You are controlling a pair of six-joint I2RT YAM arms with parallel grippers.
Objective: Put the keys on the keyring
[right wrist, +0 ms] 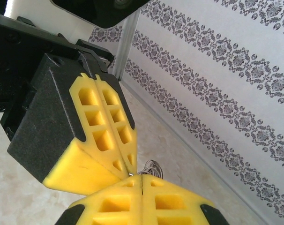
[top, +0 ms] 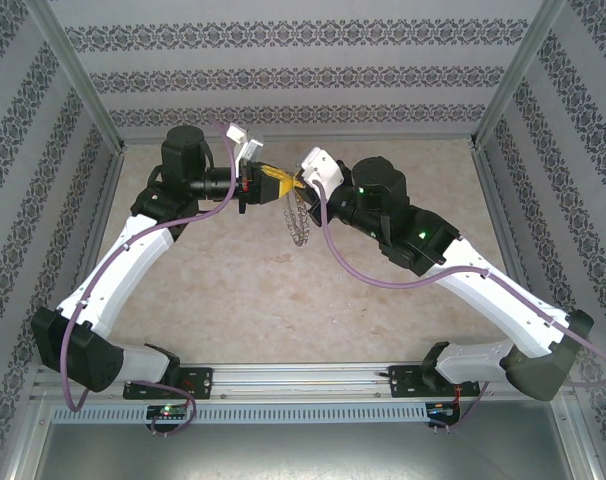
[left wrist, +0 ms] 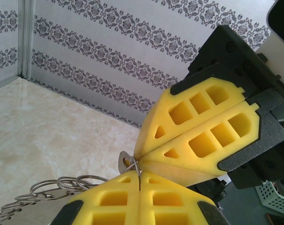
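Note:
Both grippers meet tip to tip, high over the middle of the table. My left gripper (top: 280,184) (left wrist: 139,177) is shut, with a thin loop of the keyring's wire pinched in the seam of its yellow fingertips. The rest of the keyring (top: 301,228) (left wrist: 62,185) (right wrist: 152,167) hangs below as a lacy chain of small grey rings. My right gripper (top: 296,185) (right wrist: 142,177) is shut too. At its tips, a small silver tab with a hole, the key (left wrist: 125,162), sticks out. The ring's wire passes through that hole. The rest of the key is hidden between the fingers.
The beige table (top: 243,290) lies under the hanging ring. Patterned walls close in the left, back and right, with metal posts (top: 83,80) at the corners. A rail (top: 303,378) carries the arm bases at the near edge.

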